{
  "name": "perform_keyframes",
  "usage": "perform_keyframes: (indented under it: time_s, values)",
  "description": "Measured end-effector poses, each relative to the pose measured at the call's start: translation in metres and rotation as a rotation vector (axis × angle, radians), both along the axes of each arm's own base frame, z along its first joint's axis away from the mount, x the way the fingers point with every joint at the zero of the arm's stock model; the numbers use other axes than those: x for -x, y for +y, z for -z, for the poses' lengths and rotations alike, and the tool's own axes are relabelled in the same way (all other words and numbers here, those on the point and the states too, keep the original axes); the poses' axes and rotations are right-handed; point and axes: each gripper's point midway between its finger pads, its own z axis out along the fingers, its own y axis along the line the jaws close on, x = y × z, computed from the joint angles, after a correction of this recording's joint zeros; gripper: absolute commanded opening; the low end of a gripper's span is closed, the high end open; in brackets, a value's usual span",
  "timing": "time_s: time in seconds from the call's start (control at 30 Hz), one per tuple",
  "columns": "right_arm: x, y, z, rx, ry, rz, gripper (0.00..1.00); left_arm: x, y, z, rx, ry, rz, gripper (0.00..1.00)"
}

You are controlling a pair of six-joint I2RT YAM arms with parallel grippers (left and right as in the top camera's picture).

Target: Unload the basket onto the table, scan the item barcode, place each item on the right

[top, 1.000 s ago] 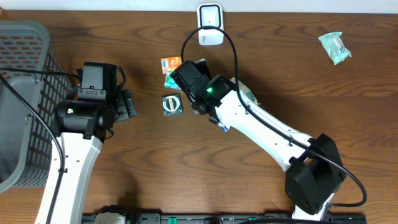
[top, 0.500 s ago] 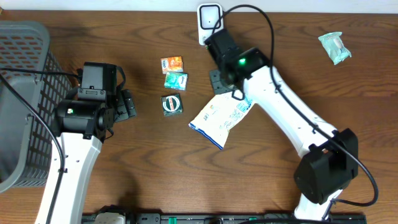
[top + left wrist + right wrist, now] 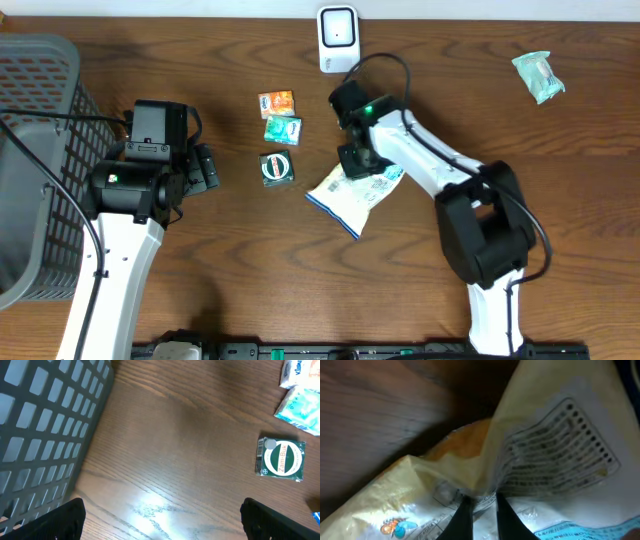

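Overhead: right gripper [image 3: 358,162] clamped on blue-white packet [image 3: 345,205]; left gripper [image 3: 207,168] spread.
Scanner [image 3: 338,40] beyond your fingertips, scan not done.

1 basket [image 3: 40,120], 1 scanner [image 3: 338,38], 1 bag [image 3: 345,200], 3 small pkts [image 3: 276,101] [image 3: 283,128] [image 3: 277,168], 1 teal pouch [image 3: 538,76].

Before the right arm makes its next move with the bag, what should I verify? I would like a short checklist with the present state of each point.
1. Right gripper pinches the bag: ok, a fold sits between its fingertips.
2. Bag is off the table: cannot tell from overhead.
3. Barcode side is found: cannot tell, the print is blurred.
4. Scanner is uncovered: ok.
5. Left gripper is open and away from the bag: ok.
6. Green packet lies apart from the bag: ok.
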Motion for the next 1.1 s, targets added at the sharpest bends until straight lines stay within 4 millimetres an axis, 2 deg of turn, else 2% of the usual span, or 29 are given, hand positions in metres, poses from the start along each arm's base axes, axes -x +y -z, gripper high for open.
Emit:
perform_keyframes:
  time_s: [0.2, 0.3, 0.4, 0.5, 0.6, 0.73, 0.8, 0.87, 0.93, 1.03, 1.1]
  values:
    - [-0.019, -0.013, -0.004, 0.072, -0.081, 0.009, 0.23, 0.000, 0.000, 0.000, 0.000, 0.000, 0.000, 0.98]
    - [-0.038, -0.024, -0.009, 0.110, -0.118, 0.014, 0.22, 0.000, 0.000, 0.000, 0.000, 0.000, 0.000, 0.98]
    - [-0.057, -0.035, -0.023, 0.134, -0.141, 0.034, 0.21, 0.000, 0.000, 0.000, 0.000, 0.001, 0.000, 0.98]
    - [-0.061, -0.045, -0.045, 0.152, -0.130, 0.047, 0.24, 0.000, 0.000, 0.000, 0.000, 0.000, 0.000, 0.98]
    - [-0.055, -0.048, -0.057, 0.158, -0.099, 0.043, 0.20, 0.000, 0.000, 0.000, 0.000, 0.000, 0.000, 0.98]
    - [-0.041, -0.045, -0.046, 0.131, -0.036, 0.032, 0.21, 0.000, 0.000, 0.000, 0.000, 0.000, 0.000, 0.98]
    - [-0.038, -0.043, -0.032, 0.115, -0.027, 0.030, 0.23, 0.000, 0.000, 0.000, 0.000, 0.000, 0.000, 0.98]
    - [-0.035, -0.042, -0.018, 0.107, -0.020, 0.028, 0.18, 0.000, 0.000, 0.000, 0.000, 0.000, 0.000, 0.98]
    - [-0.035, -0.044, -0.002, 0.110, -0.035, 0.028, 0.18, 0.000, 0.000, 0.000, 0.000, 0.000, 0.000, 0.98]
    - [-0.053, -0.047, -0.002, 0.122, -0.143, 0.041, 0.24, 0.000, 0.000, 0.000, 0.000, 0.000, 0.000, 0.97]
    - [-0.068, -0.055, -0.004, 0.150, -0.214, 0.059, 0.25, 0.000, 0.000, 0.000, 0.000, 0.001, 0.000, 0.98]
